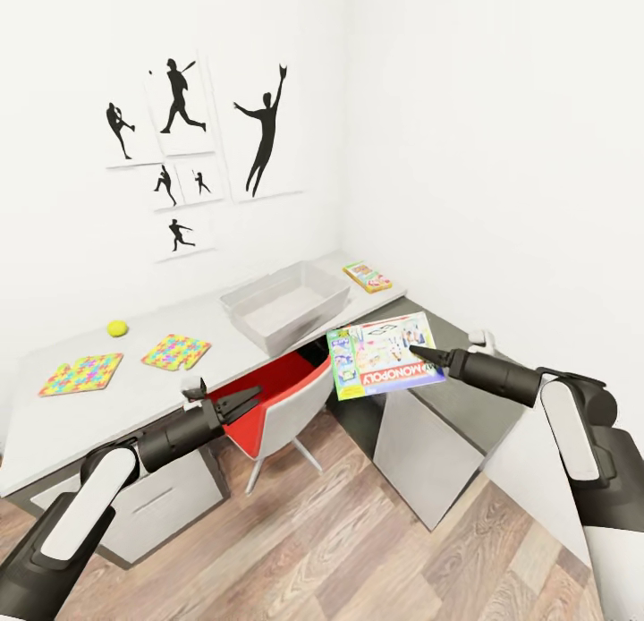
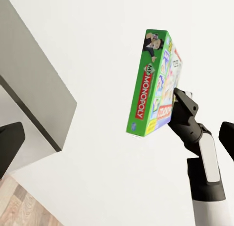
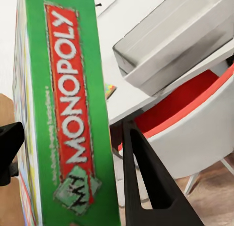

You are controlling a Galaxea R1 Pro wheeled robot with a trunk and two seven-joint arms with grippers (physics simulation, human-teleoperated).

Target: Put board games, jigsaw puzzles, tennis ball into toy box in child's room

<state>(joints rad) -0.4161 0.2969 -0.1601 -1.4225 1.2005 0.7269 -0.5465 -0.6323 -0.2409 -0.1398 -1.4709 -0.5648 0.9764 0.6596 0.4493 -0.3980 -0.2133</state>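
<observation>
Over the desk corner: I have the right gripper out in front of me, fingers closed on the edge of the Monopoly box, which hangs in the air just beside the toy box and above the red chair.
Monopoly box, from the left wrist: I see it edge-on, green side with the red name strip facing me, the right gripper clamped at its far edge.
Monopoly box, from the right wrist: its green side runs between my two dark fingers, the toy box and chair seat beyond it.
Left gripper: held low in front of the desk, fingers spread apart, nothing between them.
Toy box: sits on the pale desk top near the corner; what I can see of the inside is bare.
Jigsaws: two bright sheets flat on the desk, one nearer the toy box, the other further left, apart from each other.
Ball: small and yellow-green, on the desk near the wall, behind the jigsaws.
Other game: a small yellow-green-red box lies on the desk beyond the toy box, by the right wall.
Wall: black sport silhouettes hang above the desk.
</observation>
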